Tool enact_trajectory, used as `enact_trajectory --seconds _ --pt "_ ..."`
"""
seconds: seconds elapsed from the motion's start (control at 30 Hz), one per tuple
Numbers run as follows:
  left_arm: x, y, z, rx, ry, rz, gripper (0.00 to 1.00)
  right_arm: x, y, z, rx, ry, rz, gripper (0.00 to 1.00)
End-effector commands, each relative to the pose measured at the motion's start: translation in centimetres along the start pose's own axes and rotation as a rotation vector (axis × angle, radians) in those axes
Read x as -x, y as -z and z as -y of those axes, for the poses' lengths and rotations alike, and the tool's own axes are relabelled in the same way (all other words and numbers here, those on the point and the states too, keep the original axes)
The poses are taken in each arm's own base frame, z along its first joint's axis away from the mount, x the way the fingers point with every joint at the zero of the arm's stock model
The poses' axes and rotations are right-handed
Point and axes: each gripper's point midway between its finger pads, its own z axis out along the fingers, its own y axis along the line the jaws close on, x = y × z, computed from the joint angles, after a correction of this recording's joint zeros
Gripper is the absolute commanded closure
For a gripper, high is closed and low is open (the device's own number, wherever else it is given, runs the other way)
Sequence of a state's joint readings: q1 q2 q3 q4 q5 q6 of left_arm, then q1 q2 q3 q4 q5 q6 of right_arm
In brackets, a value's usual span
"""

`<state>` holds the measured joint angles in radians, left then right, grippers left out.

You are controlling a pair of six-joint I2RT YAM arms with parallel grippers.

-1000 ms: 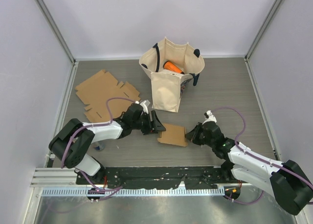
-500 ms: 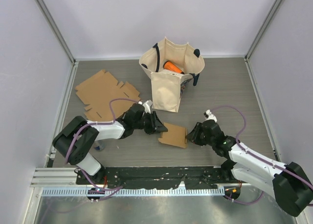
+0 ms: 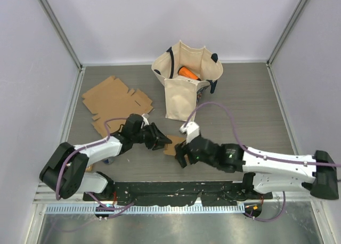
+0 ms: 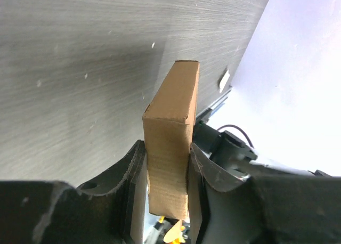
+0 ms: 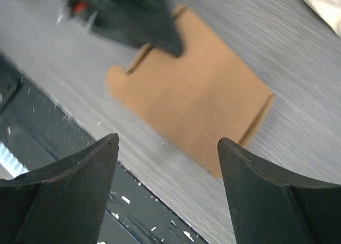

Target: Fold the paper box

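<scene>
Found near the front edge of the bench (image 3: pixel 256 105), about halfway across: a small brown box (image 3: pixel 171 144), folded flat and largely hidden from above by both arms. Pinched at its left end by the left gripper (image 3: pixel 161 140), set narrow, with one finger pressed against each broad face. Seen edge-on from the left wrist as a thin cardboard slab sticking out past the fingertips, with grey bench grain beyond. Cannot tell whether lifted or resting on the bench.

Spread wide, and closed on nothing: the right gripper (image 3: pixel 181 152), reached in from the right side and hanging just over the box's front-right part. From the right wrist, both dark fingers framing the box's tan top face, a tab notch at one corner, and the tip of the left gripper at the box's far side. Somewhat blurred there, so no telling how near the fingertips come to the cardboard.

Standing upright toward the back edge, mid-width: a cream bag (image 3: pixel 184 97) with dark handles, mouth open, something orange (image 3: pixel 187 72) lying inside. Lying flat toward the left edge, well apart from the box: an unfolded cardboard sheet (image 3: pixel 113 101).
</scene>
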<state>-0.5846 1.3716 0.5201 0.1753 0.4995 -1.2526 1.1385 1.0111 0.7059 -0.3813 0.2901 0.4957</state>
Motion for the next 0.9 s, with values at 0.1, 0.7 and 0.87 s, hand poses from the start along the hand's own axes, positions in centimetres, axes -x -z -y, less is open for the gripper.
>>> enact_trajectory --seconds 0.1,0.7,0.87 --pt "-2.7 3.6 -0.1 -0.026 0.328 -0.126 0.64 0.8 -0.3 -3.2 -0.11 0.553 0.1 0.2" --pt "-3.7 4.9 1.3 -0.112 0.471 -0.186 0.65 0.1 -1.5 -5.9 0.002 0.746 0.143 0.23" --pt "-3.9 5.0 1.5 -0.115 0.472 -0.212 0.65 -0.8 -1.7 -5.4 0.001 0.748 0.128 0.23"
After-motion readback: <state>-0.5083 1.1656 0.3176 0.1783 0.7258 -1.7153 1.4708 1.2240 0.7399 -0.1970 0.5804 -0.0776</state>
